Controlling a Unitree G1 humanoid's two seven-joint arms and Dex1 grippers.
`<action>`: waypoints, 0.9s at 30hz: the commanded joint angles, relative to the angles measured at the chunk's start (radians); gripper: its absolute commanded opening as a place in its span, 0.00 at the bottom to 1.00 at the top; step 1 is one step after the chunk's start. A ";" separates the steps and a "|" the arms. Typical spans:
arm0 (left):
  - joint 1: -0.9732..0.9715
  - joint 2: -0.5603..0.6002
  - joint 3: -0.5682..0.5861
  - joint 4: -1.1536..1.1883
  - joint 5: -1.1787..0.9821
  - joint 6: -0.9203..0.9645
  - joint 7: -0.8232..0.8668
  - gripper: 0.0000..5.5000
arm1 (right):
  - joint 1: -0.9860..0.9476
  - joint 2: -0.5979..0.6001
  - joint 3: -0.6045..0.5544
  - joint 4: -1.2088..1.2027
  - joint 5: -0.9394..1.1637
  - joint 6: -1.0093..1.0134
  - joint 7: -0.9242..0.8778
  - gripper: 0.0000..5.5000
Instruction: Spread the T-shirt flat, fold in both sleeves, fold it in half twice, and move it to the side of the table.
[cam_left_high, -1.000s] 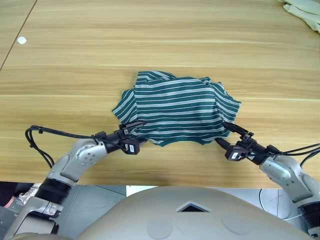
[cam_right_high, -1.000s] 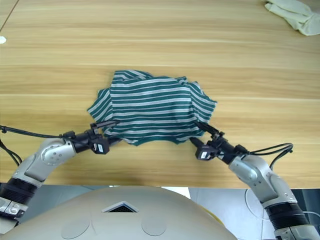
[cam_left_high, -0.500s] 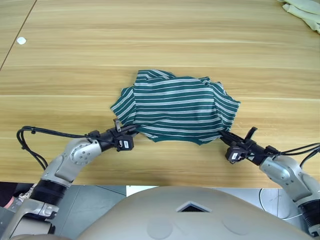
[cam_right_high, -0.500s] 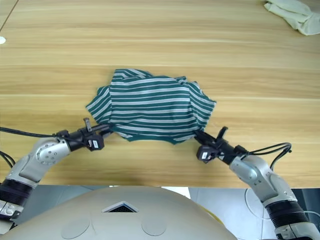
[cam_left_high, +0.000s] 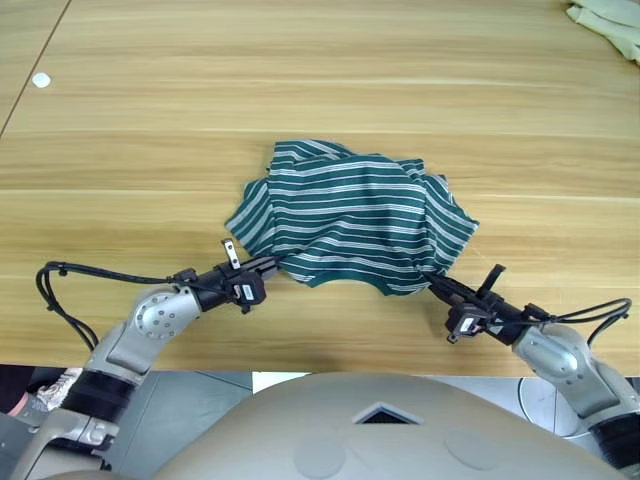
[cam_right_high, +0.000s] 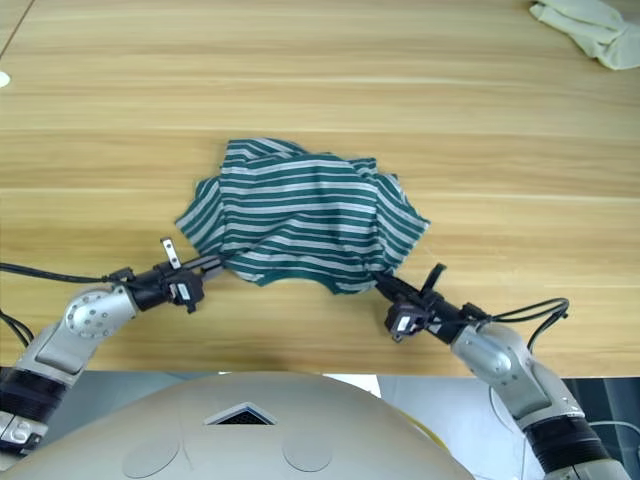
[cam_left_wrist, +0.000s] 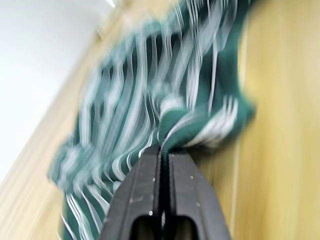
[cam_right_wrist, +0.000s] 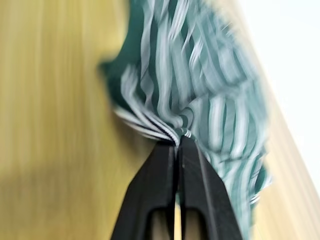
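A dark green T-shirt (cam_left_high: 350, 215) with thin white stripes lies bunched and wrinkled on the wooden table (cam_left_high: 320, 90), near its front edge. My left gripper (cam_left_high: 268, 265) is shut on the shirt's near left hem, its black fingers (cam_left_wrist: 165, 172) pinching a fold of cloth. At the near right corner my right gripper (cam_left_high: 435, 285) is shut on the hem as well, and the fabric (cam_right_wrist: 175, 90) fans out from its closed tips. Both grippers sit low over the table in front of the shirt.
A pale cloth (cam_left_high: 610, 22) lies at the table's far right corner. A small white disc (cam_left_high: 41, 80) rests at the far left. The table's front edge (cam_left_high: 320, 368) runs just behind both wrists.
Both grippers closed on the shirt's near hem. The right gripper moved left and nearer, and the near edge of the shirt has bunched up.
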 joint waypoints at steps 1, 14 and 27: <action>0.004 0.029 0.073 -0.133 -0.257 -0.073 -0.060 0.00 | 0.010 -0.003 -0.101 -0.147 0.232 -0.108 0.007 0.00; -1.373 -0.387 0.015 1.323 0.069 0.275 0.437 0.00 | -1.604 0.465 0.086 1.252 -0.210 0.410 -0.606 0.00; -1.622 -0.395 0.141 1.477 0.157 0.194 0.839 0.00 | -1.830 0.421 0.069 1.446 -0.274 0.295 -1.136 0.00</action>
